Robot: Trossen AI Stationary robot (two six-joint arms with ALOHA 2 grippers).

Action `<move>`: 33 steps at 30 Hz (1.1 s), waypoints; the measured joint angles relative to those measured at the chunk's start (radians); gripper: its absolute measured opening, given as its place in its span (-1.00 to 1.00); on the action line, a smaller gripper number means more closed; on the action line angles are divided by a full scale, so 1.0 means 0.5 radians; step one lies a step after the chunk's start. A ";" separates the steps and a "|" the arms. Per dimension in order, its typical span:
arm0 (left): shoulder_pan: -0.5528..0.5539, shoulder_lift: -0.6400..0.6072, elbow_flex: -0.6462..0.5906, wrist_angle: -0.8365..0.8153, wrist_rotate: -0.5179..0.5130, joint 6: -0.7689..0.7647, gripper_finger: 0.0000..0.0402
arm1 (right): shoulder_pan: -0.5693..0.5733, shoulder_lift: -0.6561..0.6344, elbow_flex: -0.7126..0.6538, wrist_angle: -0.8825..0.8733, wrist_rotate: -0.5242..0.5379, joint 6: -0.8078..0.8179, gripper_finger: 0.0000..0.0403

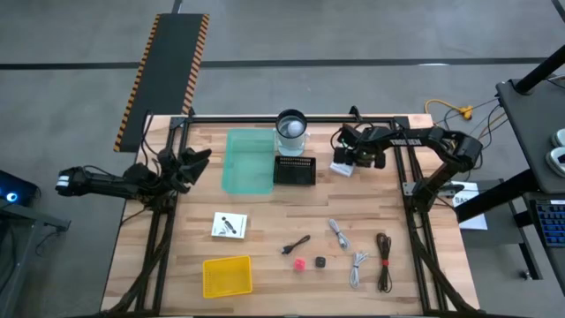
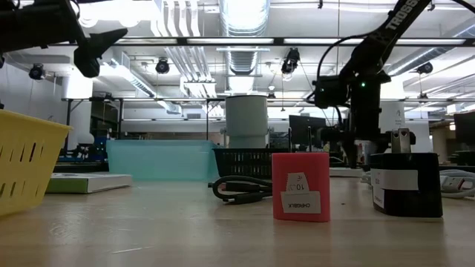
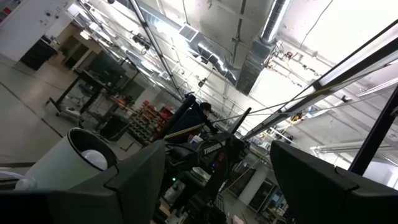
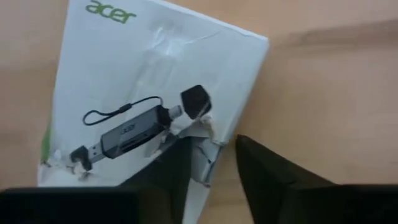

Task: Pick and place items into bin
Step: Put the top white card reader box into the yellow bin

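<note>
My right gripper [image 1: 346, 161] [image 4: 214, 155] is low over a white printed card [image 1: 342, 168] [image 4: 149, 93] that lies flat on the table's far right part. It is open by a narrow gap and points down. One finger is over the card's face and the other is over bare wood beside the card's crumpled edge [image 4: 205, 134]. My left gripper [image 1: 201, 159] [image 3: 217, 162] waits open, raised at the table's left edge. On the near half lie a second card [image 1: 229, 225], black [image 1: 296, 245], grey [image 1: 337, 231], white [image 1: 357, 268] and brown [image 1: 383, 261] cables, a red piece [image 1: 300, 263] and a black cube [image 1: 320, 262]. My right gripper comes at the card's crumpled long edge [image 4: 208, 149] from above, with the fingers on either side of that edge. Wood shows between the edge and one finger. I cannot tell whether either finger touches the card, which lies flat on the table.
A green translucent bin [image 1: 250, 162], a black mesh basket [image 1: 295, 170] and a white cylinder [image 1: 291, 131] stand along the far side, left of my right gripper. A yellow bin [image 1: 227, 276] sits at the near left. Bare wood lies between the two rows.
</note>
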 joint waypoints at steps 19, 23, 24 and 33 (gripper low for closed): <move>0.000 -0.001 -0.015 0.001 0.000 -0.001 0.37 | 0.012 -0.207 -0.030 -0.263 -0.120 -0.306 -0.96; 0.000 -0.010 -0.015 0.001 -0.001 -0.002 0.37 | 0.018 -0.401 -0.022 -0.300 -0.111 -0.310 -0.96; 0.000 -0.011 -0.015 0.001 0.000 -0.002 0.37 | 0.027 -0.452 -0.023 -0.305 -0.105 -0.317 -0.96; -0.001 0.002 -0.015 0.001 0.000 -0.054 0.37 | 0.236 -0.985 -0.017 -0.207 0.059 -0.318 -0.96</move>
